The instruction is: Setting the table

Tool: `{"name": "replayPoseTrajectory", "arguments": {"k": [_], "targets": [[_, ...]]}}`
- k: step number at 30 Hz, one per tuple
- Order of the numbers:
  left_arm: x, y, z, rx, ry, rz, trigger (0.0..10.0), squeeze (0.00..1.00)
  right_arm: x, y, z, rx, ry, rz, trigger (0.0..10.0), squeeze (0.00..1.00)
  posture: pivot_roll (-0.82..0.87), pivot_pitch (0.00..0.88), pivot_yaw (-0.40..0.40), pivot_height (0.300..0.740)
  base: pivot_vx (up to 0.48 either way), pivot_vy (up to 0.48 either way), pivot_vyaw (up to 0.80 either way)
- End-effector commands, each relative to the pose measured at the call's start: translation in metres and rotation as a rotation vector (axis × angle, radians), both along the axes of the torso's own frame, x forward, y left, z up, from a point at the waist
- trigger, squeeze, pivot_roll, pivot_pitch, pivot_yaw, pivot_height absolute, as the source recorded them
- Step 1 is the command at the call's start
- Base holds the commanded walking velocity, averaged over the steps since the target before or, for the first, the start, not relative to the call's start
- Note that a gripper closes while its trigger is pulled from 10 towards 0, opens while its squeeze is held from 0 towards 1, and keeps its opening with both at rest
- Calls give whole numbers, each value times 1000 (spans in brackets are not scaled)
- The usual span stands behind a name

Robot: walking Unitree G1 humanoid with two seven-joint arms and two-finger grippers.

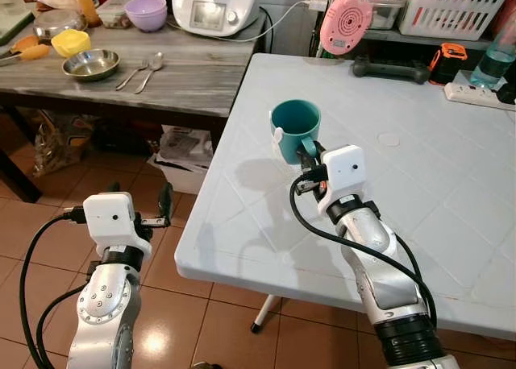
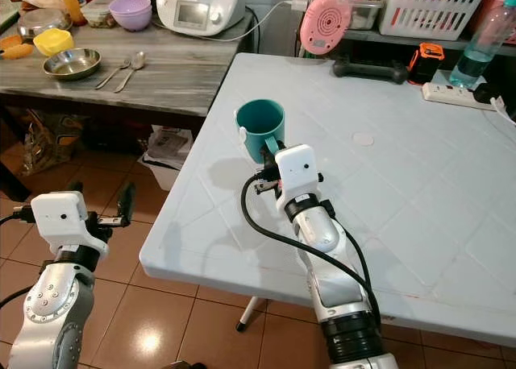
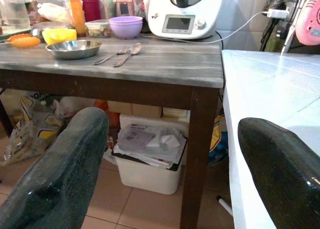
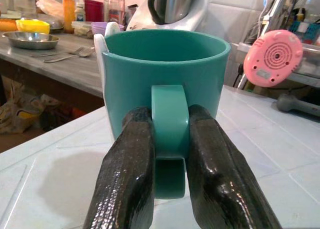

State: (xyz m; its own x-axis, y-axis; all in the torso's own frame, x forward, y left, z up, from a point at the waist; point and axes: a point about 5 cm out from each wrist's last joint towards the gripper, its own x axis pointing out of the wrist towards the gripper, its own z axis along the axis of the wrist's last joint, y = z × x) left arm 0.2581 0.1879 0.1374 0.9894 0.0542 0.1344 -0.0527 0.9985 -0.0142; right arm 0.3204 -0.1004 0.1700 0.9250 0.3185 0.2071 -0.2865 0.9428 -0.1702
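A teal mug (image 1: 295, 126) is held upright above the white plastic table (image 1: 419, 192), near its left edge. My right gripper (image 1: 310, 155) is shut on the mug's handle (image 4: 170, 134), one black finger (image 4: 125, 174) on each side of it. The mug's base is clear of the tabletop. My left gripper (image 1: 165, 204) is open and hangs over the tiled floor, left of the white table, holding nothing. On the grey wooden table (image 1: 193, 79) to the left lie a steel bowl (image 1: 90, 64), a fork and a spoon (image 1: 150, 67).
A purple bowl (image 1: 146, 12), a yellow bowl (image 1: 70, 41) and a white kitchen machine (image 1: 214, 6) stand at the back of the wooden table. A pink round device (image 1: 346, 22), a power strip (image 1: 477, 94) and a water bottle (image 1: 492, 59) sit behind the white table. A bin with papers (image 3: 147, 156) is under the wooden table.
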Motion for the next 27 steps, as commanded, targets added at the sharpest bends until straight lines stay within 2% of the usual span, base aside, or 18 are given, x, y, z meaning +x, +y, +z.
{"name": "replayPoseTrajectory", "arguments": {"k": [1, 6, 27], "targets": [[1, 1, -1, 4, 17, -5, 10000, 0, 1, -2, 2, 2, -12, -11, 10000, 0, -66, 68, 49, 740, 0, 0, 0], [1, 1, -2, 6, 20, -10, 10000, 0, 0, -5, 2, -3, -15, -22, 10000, 0, -73, 71, 50, 740, 0, 107, 0], [0, 0, -3, 19, 32, -19, 10000, 0, 3, -6, 4, -11, -25, -41, 10000, 0, -75, 87, 54, 740, 0, 321, 0]]}}
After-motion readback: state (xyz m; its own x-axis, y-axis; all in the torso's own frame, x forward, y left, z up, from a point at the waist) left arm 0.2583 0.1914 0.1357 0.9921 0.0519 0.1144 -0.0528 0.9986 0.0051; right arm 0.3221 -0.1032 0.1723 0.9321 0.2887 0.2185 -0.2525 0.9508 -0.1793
